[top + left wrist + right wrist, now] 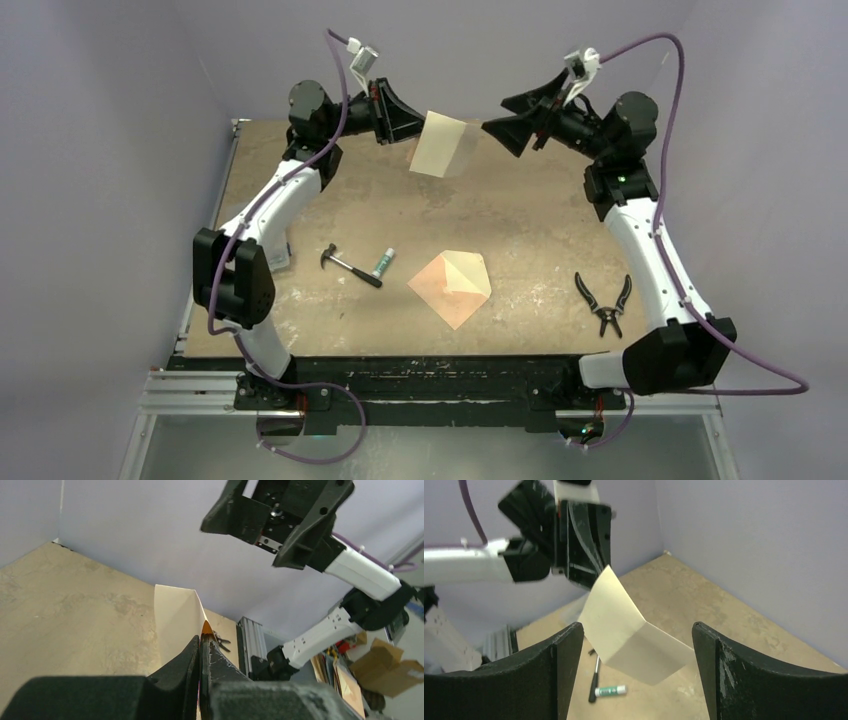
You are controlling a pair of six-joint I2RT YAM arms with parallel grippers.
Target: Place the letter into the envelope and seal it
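Observation:
High over the far middle of the table, my left gripper (415, 128) is shut on one edge of the letter (440, 145), a pale cream sheet bent along a crease. In the left wrist view the sheet (175, 615) rises from between the closed fingertips of that gripper (202, 639), showing an orange edge. My right gripper (497, 115) faces it from the right, open and apart from it. In the right wrist view the letter (624, 625) hangs beyond the wide-spread jaws of the right gripper (638, 626). The envelope (452, 287) lies flat on the table, salmon, its cream flap open.
A small hammer (350, 266) and a green glue stick (383, 263) lie left of the envelope. Black pliers (605, 300) lie near the right arm. Purple walls close in the back and sides of the table (520, 200).

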